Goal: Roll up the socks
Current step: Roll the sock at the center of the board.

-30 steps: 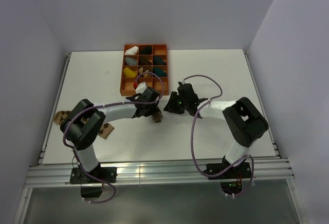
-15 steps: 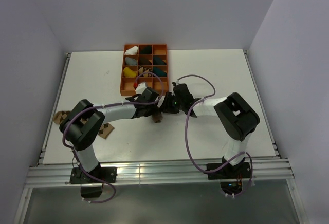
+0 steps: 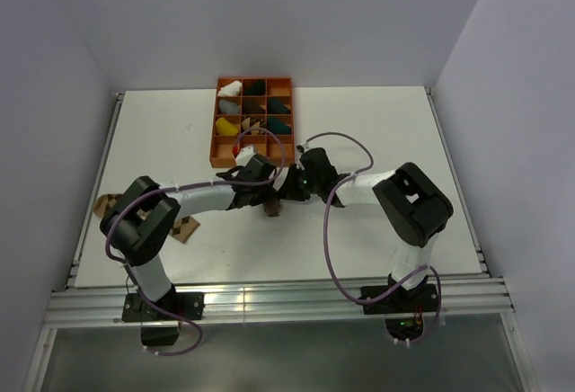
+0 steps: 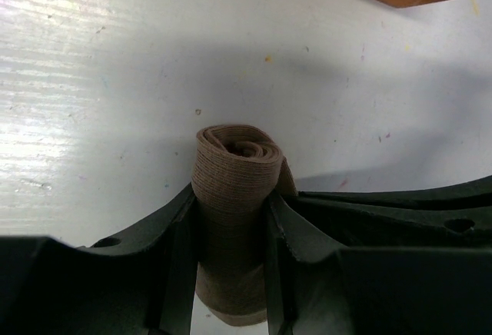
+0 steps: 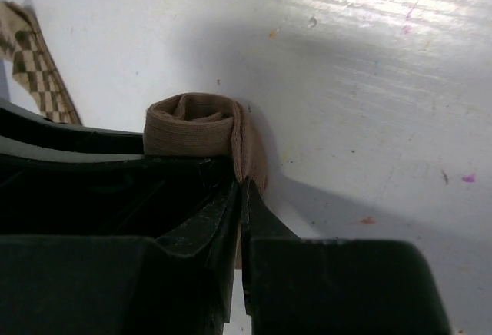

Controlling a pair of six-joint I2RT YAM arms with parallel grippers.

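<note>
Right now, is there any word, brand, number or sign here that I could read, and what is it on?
No readable text anywhere.
Rolled sock: plain knit, no label.
Argyle sock: pattern only.
Tray, table, left arm, right arm: no print shows; the table's coloured specks are marks, not letters.

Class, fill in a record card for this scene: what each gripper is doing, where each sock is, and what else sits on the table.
Left gripper: clamped round the rolled brown sock
Right gripper: pinching that roll's loose outer flap
Argyle sock: unrolled, lying apart to the left
Orange tray: behind both grippers, holding coloured bundles
</note>
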